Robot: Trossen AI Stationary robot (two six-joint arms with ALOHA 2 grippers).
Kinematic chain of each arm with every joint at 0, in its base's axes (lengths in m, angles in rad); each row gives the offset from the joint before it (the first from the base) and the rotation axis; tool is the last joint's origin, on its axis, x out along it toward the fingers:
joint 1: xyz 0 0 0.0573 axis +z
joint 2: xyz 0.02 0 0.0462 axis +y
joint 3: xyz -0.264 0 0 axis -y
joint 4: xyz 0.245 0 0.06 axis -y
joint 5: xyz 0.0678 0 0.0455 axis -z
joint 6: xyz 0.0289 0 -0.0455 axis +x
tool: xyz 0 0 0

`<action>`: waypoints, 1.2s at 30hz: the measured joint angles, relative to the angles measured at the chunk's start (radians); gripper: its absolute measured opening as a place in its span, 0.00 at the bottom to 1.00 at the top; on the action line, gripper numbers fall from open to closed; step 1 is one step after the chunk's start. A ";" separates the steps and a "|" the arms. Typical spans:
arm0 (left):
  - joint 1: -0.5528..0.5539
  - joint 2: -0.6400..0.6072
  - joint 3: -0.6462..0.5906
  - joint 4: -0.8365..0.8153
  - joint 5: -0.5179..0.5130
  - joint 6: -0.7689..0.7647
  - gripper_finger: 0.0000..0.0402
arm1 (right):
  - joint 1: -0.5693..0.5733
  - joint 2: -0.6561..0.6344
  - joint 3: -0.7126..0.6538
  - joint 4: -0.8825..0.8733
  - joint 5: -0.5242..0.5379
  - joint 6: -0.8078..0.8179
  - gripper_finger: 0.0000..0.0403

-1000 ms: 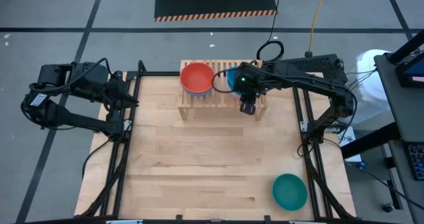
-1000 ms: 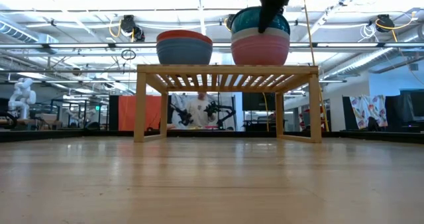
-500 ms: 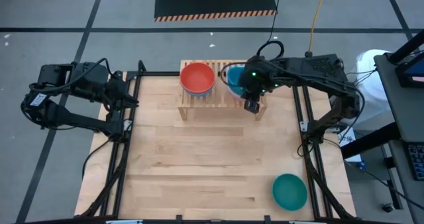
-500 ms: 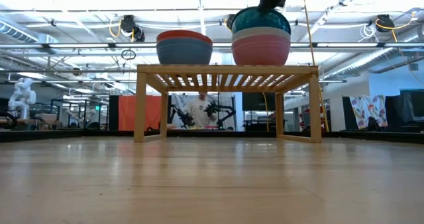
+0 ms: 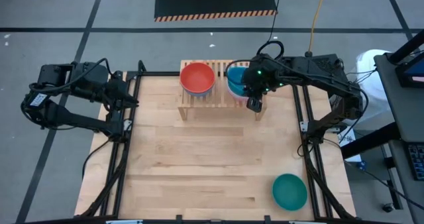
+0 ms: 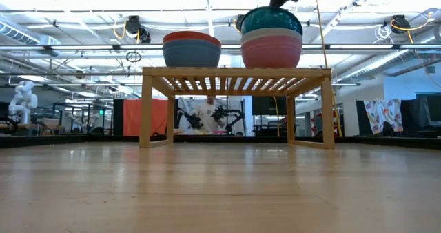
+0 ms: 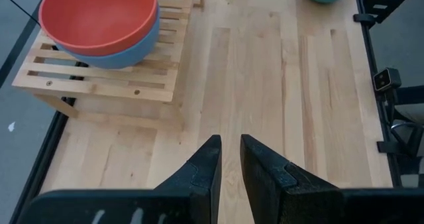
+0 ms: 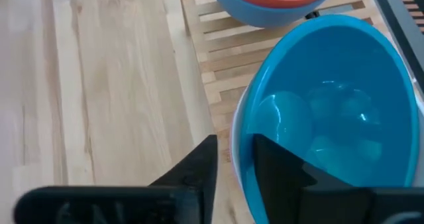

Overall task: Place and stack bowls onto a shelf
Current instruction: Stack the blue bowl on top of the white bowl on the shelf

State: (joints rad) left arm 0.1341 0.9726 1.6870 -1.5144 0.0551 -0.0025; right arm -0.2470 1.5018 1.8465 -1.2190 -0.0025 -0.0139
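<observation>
The light-wood shelf (image 5: 222, 95) stands at the table's far edge. On its left end a red bowl (image 5: 197, 76) is nested in a blue one (image 6: 191, 56). On its right end a blue bowl (image 8: 331, 111) tops a white bowl (image 6: 271, 36), which sits in a pink bowl (image 6: 271, 54). A teal bowl (image 5: 289, 191) rests on the table near the right front corner. My right gripper (image 8: 235, 161) hovers open just above the near-right rim of the top blue bowl, one finger on each side of it. My left gripper (image 7: 230, 161) waits at the table's left edge, fingers a narrow gap apart.
The tabletop (image 5: 199, 164) between the shelf and the teal bowl is bare wood. Black frame rails (image 5: 122, 151) run along both sides of the table. Both shelf ends carry a bowl stack.
My right gripper has risen off the right stack. The blue bowl has stayed nested on the white and pink bowls.
</observation>
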 joint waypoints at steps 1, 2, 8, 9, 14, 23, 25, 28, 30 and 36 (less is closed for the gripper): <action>0.000 0.000 0.000 0.000 0.000 0.000 0.16 | 0.000 0.000 0.000 0.001 0.000 -0.006 0.19; 0.000 0.000 0.000 0.000 0.000 0.000 0.16 | 0.000 0.000 0.000 0.001 0.000 -0.015 0.16; 0.000 0.000 0.000 0.000 0.000 0.000 0.16 | 0.000 -0.001 0.000 -0.008 -0.001 -0.038 0.02; 0.000 0.000 0.000 0.000 0.000 -0.001 0.16 | 0.000 -0.001 0.000 -0.010 -0.001 -0.043 0.02; 0.000 0.000 0.000 0.000 0.000 -0.002 0.16 | 0.000 -0.001 0.000 -0.011 0.001 -0.053 0.01; 0.000 0.000 0.000 0.000 0.000 -0.002 0.16 | 0.000 0.003 0.000 -0.026 0.008 -0.063 0.01; 0.000 0.000 0.000 0.000 -0.001 -0.002 0.16 | 0.000 0.004 0.000 -0.027 0.026 -0.063 0.00; 0.000 0.000 0.000 0.000 -0.001 -0.002 0.16 | -0.001 0.004 0.000 -0.029 0.032 -0.063 0.00; 0.000 0.000 0.000 0.000 -0.001 -0.002 0.16 | -0.001 0.004 0.000 -0.029 0.034 -0.063 0.00; 0.000 0.000 0.000 0.000 -0.001 -0.002 0.16 | -0.001 0.015 0.000 -0.051 0.029 -0.063 0.00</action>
State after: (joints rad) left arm 0.1341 0.9726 1.6871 -1.5143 0.0544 -0.0044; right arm -0.2478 1.5168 1.8465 -1.2696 0.0266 -0.0769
